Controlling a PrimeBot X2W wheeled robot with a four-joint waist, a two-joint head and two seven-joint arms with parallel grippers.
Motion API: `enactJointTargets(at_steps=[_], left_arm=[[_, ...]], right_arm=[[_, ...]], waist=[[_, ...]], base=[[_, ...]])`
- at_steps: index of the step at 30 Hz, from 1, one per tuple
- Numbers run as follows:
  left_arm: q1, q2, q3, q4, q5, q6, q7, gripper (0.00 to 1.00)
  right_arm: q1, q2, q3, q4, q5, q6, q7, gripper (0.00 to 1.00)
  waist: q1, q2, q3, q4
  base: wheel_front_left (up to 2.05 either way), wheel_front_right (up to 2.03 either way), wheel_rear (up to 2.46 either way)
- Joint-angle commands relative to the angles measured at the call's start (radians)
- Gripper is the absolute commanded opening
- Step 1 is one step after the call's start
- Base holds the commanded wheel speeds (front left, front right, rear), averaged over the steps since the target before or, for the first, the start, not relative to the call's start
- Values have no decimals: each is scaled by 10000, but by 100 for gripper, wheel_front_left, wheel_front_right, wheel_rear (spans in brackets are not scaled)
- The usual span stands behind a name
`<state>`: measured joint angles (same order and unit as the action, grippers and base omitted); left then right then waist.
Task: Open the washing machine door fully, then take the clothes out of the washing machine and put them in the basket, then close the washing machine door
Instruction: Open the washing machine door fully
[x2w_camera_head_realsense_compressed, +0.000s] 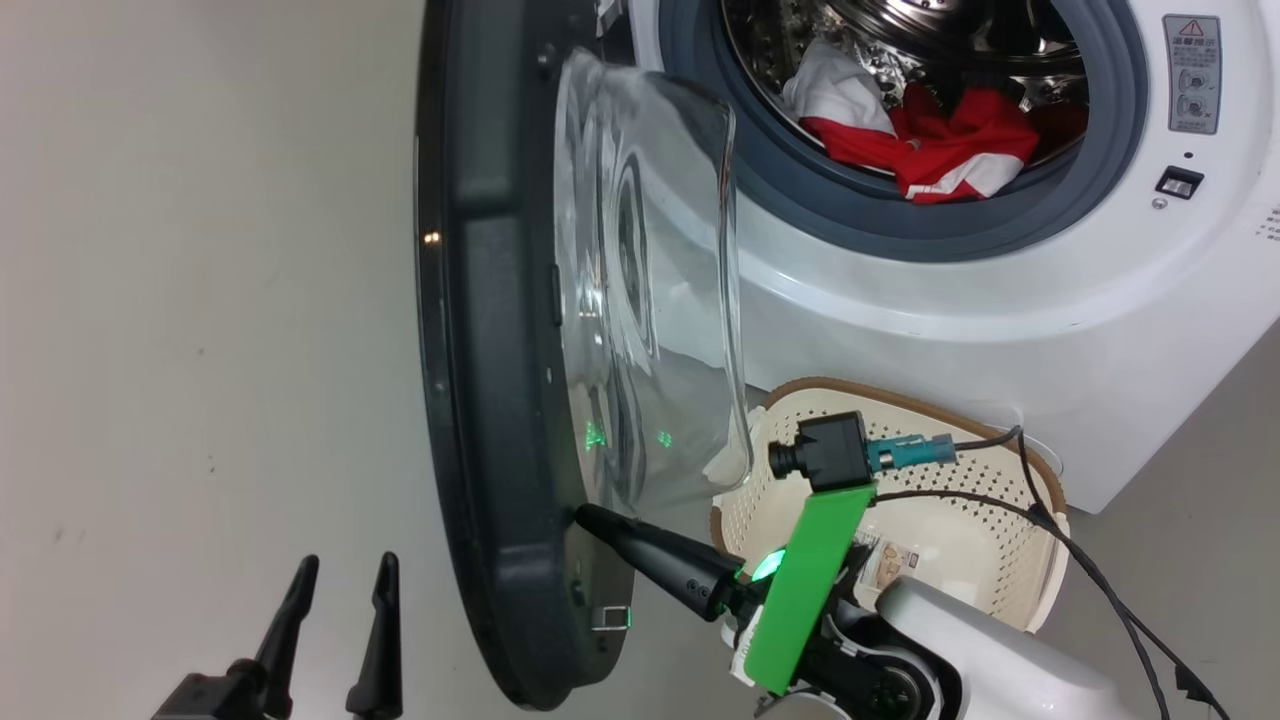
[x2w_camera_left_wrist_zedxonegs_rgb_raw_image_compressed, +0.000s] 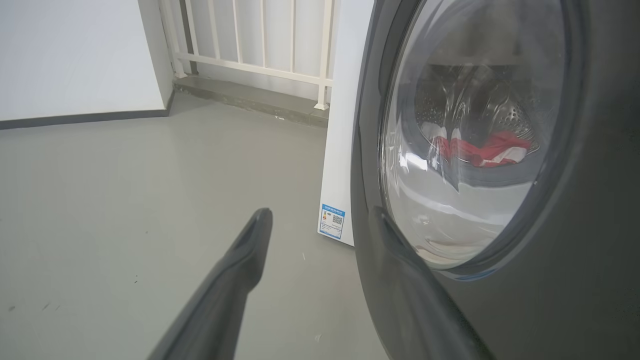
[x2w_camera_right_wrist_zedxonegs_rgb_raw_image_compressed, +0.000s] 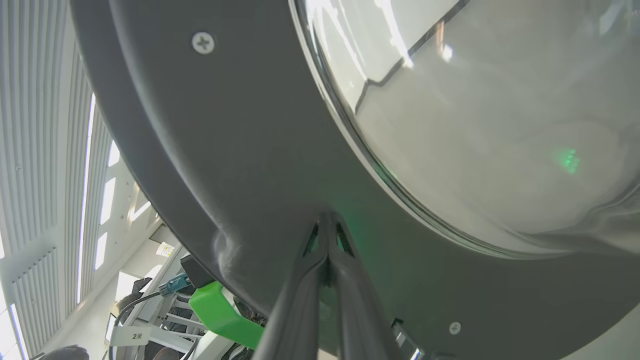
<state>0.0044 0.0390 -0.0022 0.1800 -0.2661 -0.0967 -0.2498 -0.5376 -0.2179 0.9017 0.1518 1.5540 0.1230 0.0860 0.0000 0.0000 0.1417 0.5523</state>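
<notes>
Right gripper (x2w_camera_head_realsense_compressed: 585, 515) fingers are pressed together, tips against the inner rim of the washing machine door (x2w_camera_head_realsense_compressed: 480, 300), just below its glass bowl (x2w_camera_head_realsense_compressed: 640, 280); left gripper (x2w_camera_head_realsense_compressed: 348, 565) fingers stand apart, empty, on the door's outer side. One door, stiff and glossy, probably best pushed at the rim. One basket (x2w_camera_head_realsense_compressed: 830, 381) sits before the washing machine (x2w_camera_head_realsense_compressed: 1000, 300). Clothes (x2w_camera_head_realsense_compressed: 930, 140) lie in the drum (x2w_camera_head_realsense_compressed: 900, 30): one limp, light heap, garments uncountable; pinch a raised fold.
</notes>
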Motion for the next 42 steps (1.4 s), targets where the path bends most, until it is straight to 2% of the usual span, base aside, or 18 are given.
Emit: enactJointTargets(at_steps=[1,2,3,4,5,12,18,23,29,35,42], left_arm=[[-131,113,298,-212,-18,-1,-120,100],[-155,113,278,-185,1,-20,-120,100],[-177,113,264,-155,21,-42,-120,100],[-201,113,253,-125,39,-62,-120,100],[-227,112,238,-93,55,-85,-120,100],[-386,112,101,171,184,-241,-120,100],[-443,112,-76,410,354,-321,-120,100],[-396,112,-66,418,410,-334,-120,100],[-366,112,5,433,446,-337,-120,100],[-320,112,99,452,475,-338,-120,100],[-281,112,154,437,486,-338,-120,100]], right_arm=[[-96,139,107,-131,-177,77,-200,6],[-66,85,130,-88,-225,77,-288,31],[-28,27,155,-44,-266,77,-380,47],[15,-34,174,0,-300,77,-479,97],[60,-102,191,44,-338,77,-589,100],[360,-576,335,527,-755,77,-1532,100],[723,-953,466,1801,-1255,77,-2869,100],[749,-1021,612,2677,-1766,77,-3263,100],[672,-984,476,3899,-3177,77,-3464,100],[1107,-703,-1037,4489,-5392,77,-3474,100],[2122,-90,-3962,3828,-8506,77,-3476,100]], waist=[[0,0,-27,-23],[0,0,-50,-34],[0,0,-72,-45],[0,0,-92,-56],[0,0,-115,-69],[0,0,-304,-165],[0,0,-628,-333],[0,0,-735,-614],[0,0,-830,-910],[0,0,-914,-1125],[0,0,-939,-1273]], base=[[0,0,0],[0,0,0],[0,0,0],[0,0,0],[0,0,0],[0,0,0],[0,0,0],[0,0,0],[0,0,0],[0,0,0],[0,0,0]])
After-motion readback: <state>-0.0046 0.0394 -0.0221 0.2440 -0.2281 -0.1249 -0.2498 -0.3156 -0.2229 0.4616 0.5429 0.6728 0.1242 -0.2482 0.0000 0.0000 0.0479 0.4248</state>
